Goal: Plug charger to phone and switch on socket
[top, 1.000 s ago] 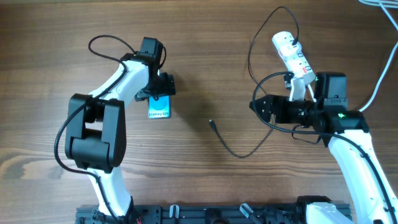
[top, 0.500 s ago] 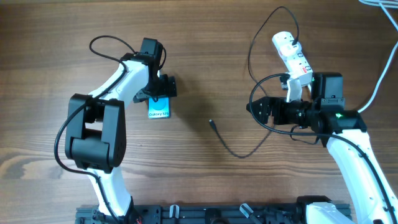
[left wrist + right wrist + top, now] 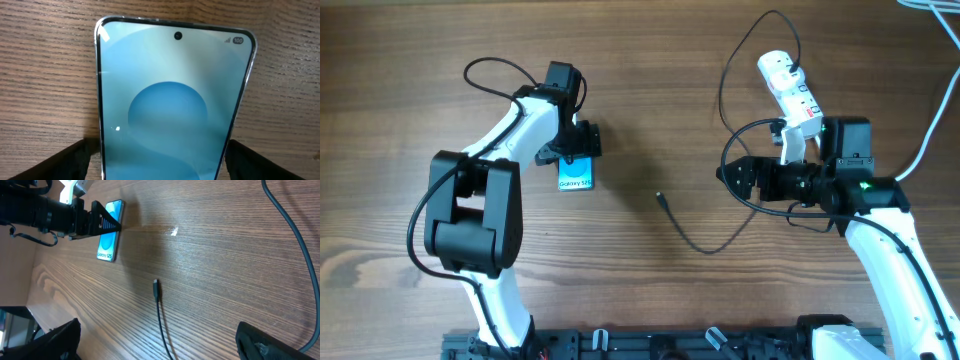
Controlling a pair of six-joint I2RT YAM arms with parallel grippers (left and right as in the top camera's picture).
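Note:
The phone (image 3: 576, 178) lies flat on the wooden table, its teal screen up and the white text strip at its near end. My left gripper (image 3: 578, 142) is open around the phone's middle, one finger (image 3: 70, 160) on either side of the phone (image 3: 170, 100), with a thin strip of wood showing at the left edge only. The charger's plug (image 3: 660, 197) lies loose on the table, and its thin black cable (image 3: 705, 249) loops back to the socket (image 3: 792, 90). My right gripper (image 3: 728, 172) is open and empty, right of the plug (image 3: 156, 286); the cable runs beneath it.
The white power strip lies at the back right, with its thick pale cord (image 3: 928, 135) running off the right edge. The black cable arcs high behind the strip (image 3: 725, 80). Bare wood lies between the phone and the plug. The right wrist view shows the left arm (image 3: 50, 215) beside the phone (image 3: 109, 232).
My right gripper has shifted slightly left toward the plug. The left gripper, the phone and the cable have stayed where they were.

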